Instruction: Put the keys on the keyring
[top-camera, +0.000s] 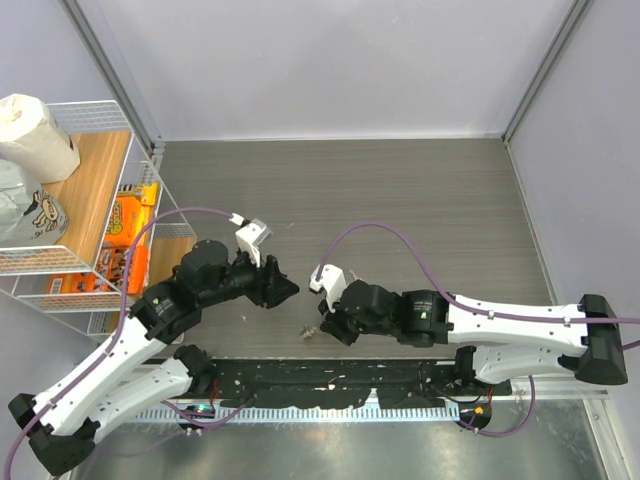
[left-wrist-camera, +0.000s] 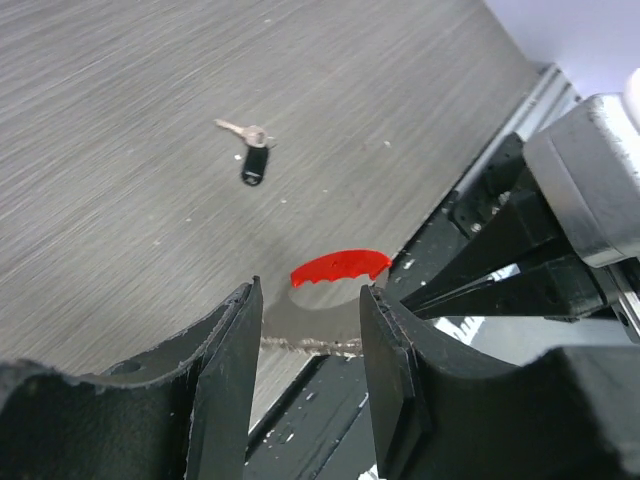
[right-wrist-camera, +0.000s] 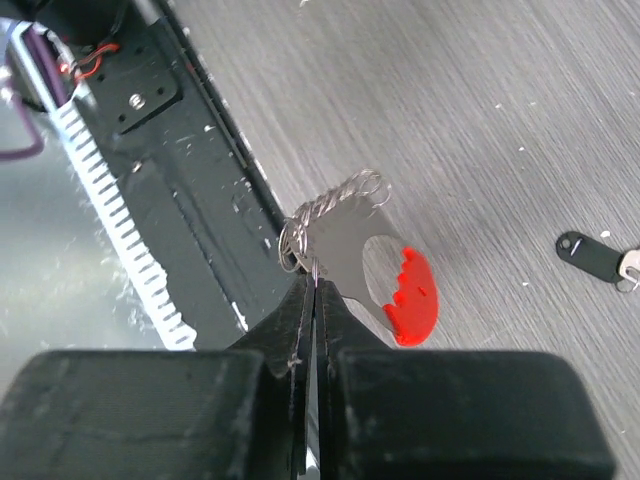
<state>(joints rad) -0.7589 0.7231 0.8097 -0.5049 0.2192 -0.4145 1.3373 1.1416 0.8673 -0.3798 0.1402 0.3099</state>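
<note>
The right gripper (right-wrist-camera: 312, 285) has its two fingers pressed flat together with no gap between them, and they pinch the twisted silvery wire of the keyring (right-wrist-camera: 413, 300). The coil bunches up just past the fingertips, and the curved red strip with its toothed edge hangs off to one side. This is at the near edge of the counter (top-camera: 400, 190), about midway along it and just beside the black base rail (right-wrist-camera: 190, 150). The red strip hangs well above the counter.

The left gripper (left-wrist-camera: 310, 300) is spread, with a clear gap between its fingers, and holds nothing. In its own wrist view the red strip shows through that gap, just beyond the tips and apart from them, and a length of the wire crosses lower down between the fingers.

The keys (left-wrist-camera: 256, 165), a small silver blade on a black head, lie flat on the counter near the keyring, further from the near edge, touched by neither gripper
</note>
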